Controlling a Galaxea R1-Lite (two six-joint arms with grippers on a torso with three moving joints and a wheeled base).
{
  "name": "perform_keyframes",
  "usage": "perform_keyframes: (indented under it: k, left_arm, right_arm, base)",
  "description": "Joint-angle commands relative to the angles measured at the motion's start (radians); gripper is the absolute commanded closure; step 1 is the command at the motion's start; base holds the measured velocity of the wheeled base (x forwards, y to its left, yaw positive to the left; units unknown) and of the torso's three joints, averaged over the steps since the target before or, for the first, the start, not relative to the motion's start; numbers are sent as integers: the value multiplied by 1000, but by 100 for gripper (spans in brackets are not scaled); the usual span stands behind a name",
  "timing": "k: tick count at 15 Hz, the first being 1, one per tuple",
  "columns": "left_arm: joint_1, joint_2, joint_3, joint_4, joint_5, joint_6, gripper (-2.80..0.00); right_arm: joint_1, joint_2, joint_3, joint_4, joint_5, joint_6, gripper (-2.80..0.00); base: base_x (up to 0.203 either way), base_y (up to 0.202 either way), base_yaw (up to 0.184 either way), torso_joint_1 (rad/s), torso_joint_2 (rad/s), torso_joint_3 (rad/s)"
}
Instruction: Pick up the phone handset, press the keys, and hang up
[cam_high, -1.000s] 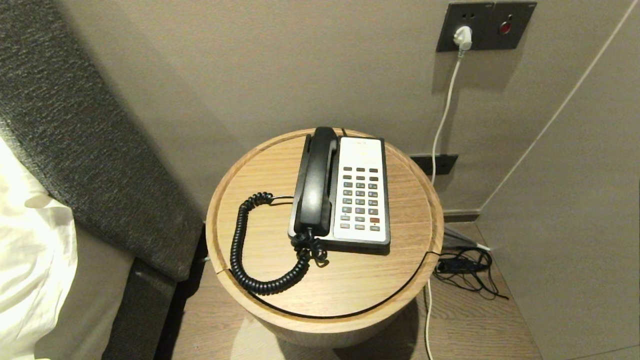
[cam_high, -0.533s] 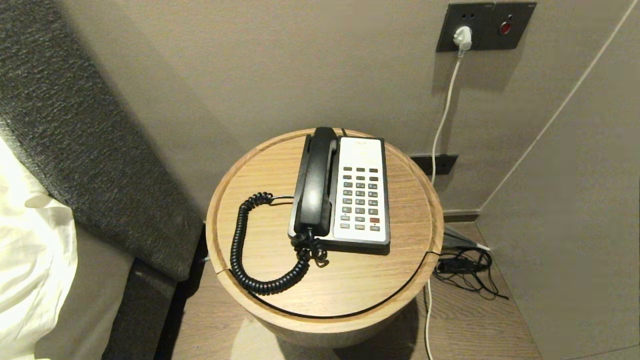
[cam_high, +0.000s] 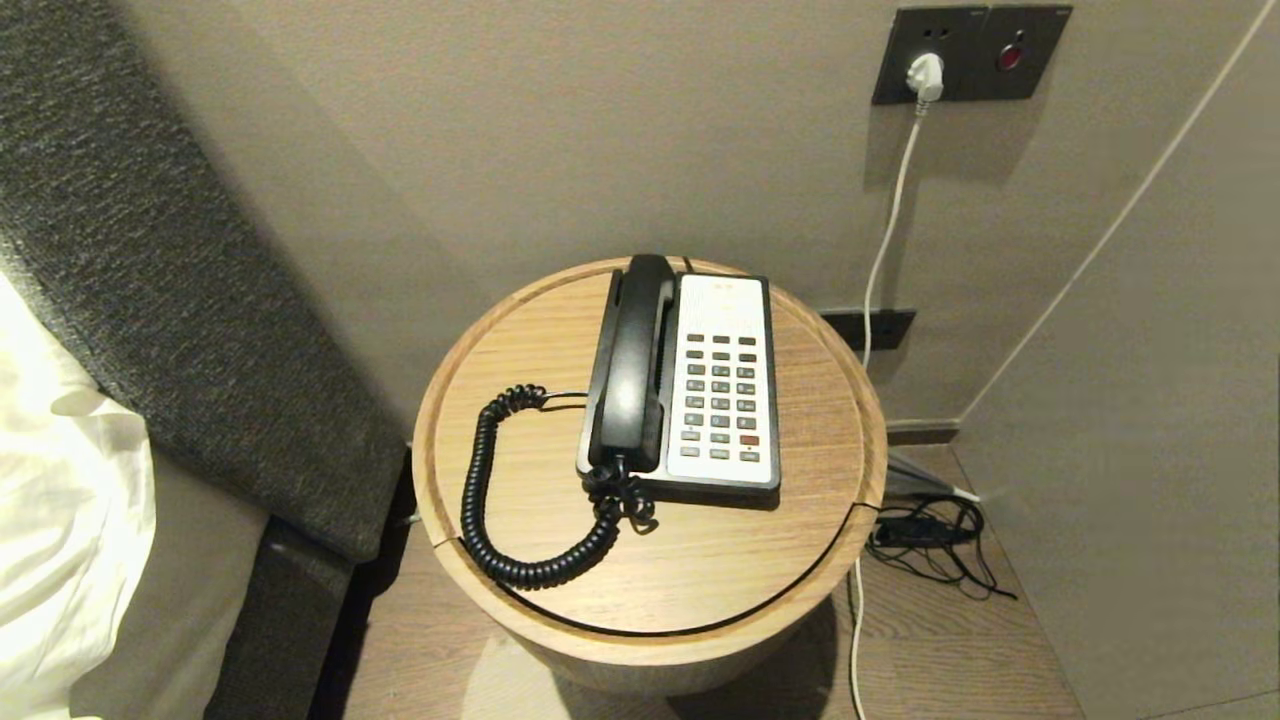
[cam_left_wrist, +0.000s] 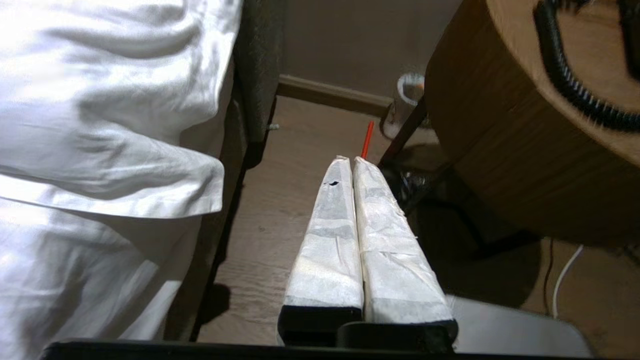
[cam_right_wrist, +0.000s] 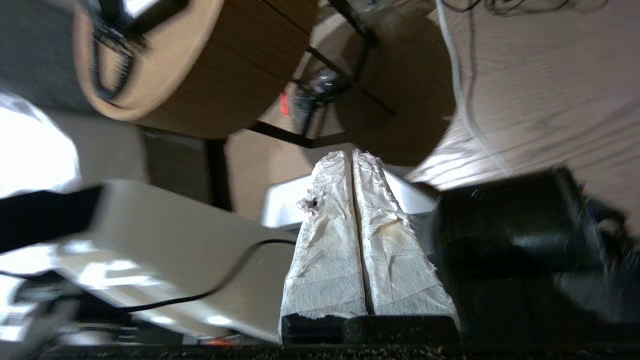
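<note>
Leftmost, white bedding (cam_left_wrist: 100, 125) lies off to one side of the left gripper (cam_left_wrist: 348, 161), whose wrapped fingers (cam_left_wrist: 330, 240) are pressed together with nothing between them. The gripper hangs high over the wood floor (cam_left_wrist: 280, 200), beside the round table (cam_left_wrist: 500, 165); the table's wall rises on the fingers' other side, and a loop of the coiled cord (cam_left_wrist: 570, 85) shows on its top, above and beyond the fingertips.

On the tabletop (cam_high: 700, 570), the handset (cam_high: 632, 365) rests in its cradle along the left edge of the phone base (cam_high: 722, 385), with the keypad (cam_high: 720, 395) just to its right. Neither gripper is in the head view, so both are well apart from the handset.

Further right, the right gripper (cam_right_wrist: 351, 153) is also high above the floor, its wrapped fingers (cam_right_wrist: 390, 250) closed on each other and empty. The table stands beyond its fingertips, and a white cable (cam_right_wrist: 460, 95) runs across the floor past them on the far side.
</note>
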Motion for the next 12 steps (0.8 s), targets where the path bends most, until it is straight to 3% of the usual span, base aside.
perform_keyframes:
  k: [1,3,5,8,12]
  left_arm:
    - [0,-6,56,3,-12,20,0]
    - [0,-6,117,-12,-20,32,0]
    - [0,-6,187,-95,-18,44,0]
    - [0,-6,330,-360,-9,127,0]
    - [0,-6,358,-407,-12,141,0]
  right_arm:
    - [0,-15,138,-141,-1,-40,0]
    - [0,-16,344,-414,-18,-120,0]
    - [0,-16,511,-696,-111,-242,0]
    - [0,-16,641,-799,-199,-377,0]
    - [0,-16,758,-985,-282,-485,0]
  base:
    - [0,0,0,0,0,0]
    - [0,0,0,0,0,0]
    - [0,0,0,0,0,0]
    - [0,0,0,0,0,0]
    - [0,0,0,0,0,0]
